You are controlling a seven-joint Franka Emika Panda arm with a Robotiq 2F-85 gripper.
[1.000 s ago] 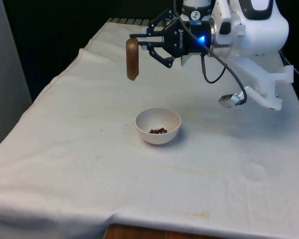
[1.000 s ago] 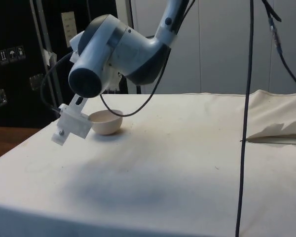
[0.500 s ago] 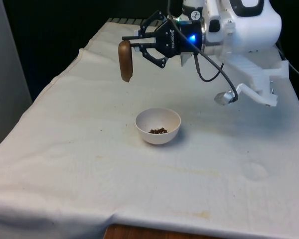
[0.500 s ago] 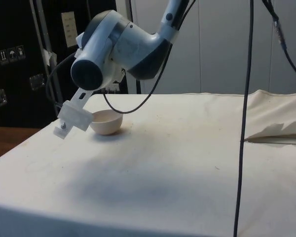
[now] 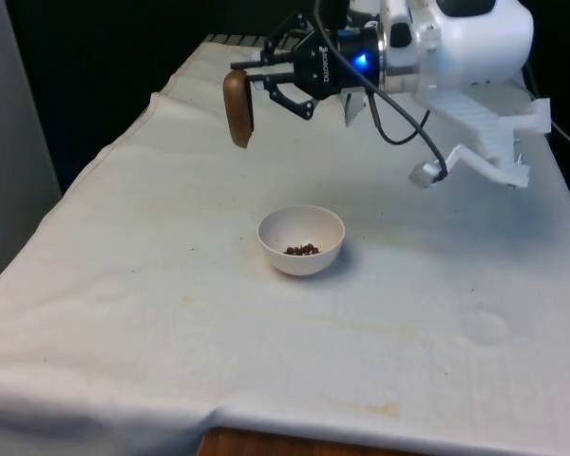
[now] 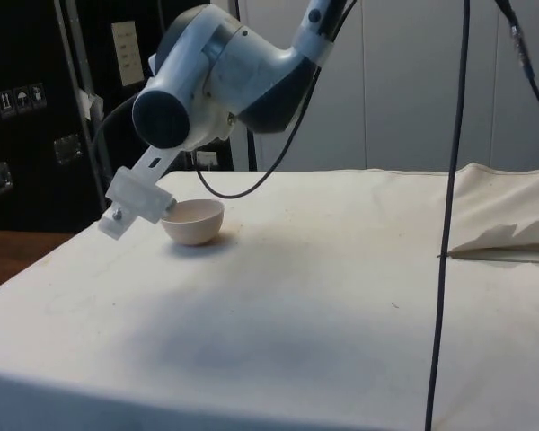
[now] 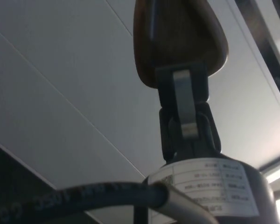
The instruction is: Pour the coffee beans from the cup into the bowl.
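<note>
Brown cup (image 5: 237, 107), one only, hangs in the air higher than and to the left of the one white bowl (image 5: 301, 240), clamped in the jaws of the gripper (image 5: 258, 76) and turned on its side. Few beans (image 5: 302, 250) lie in the bowl on the surface (image 5: 171, 313).
</note>
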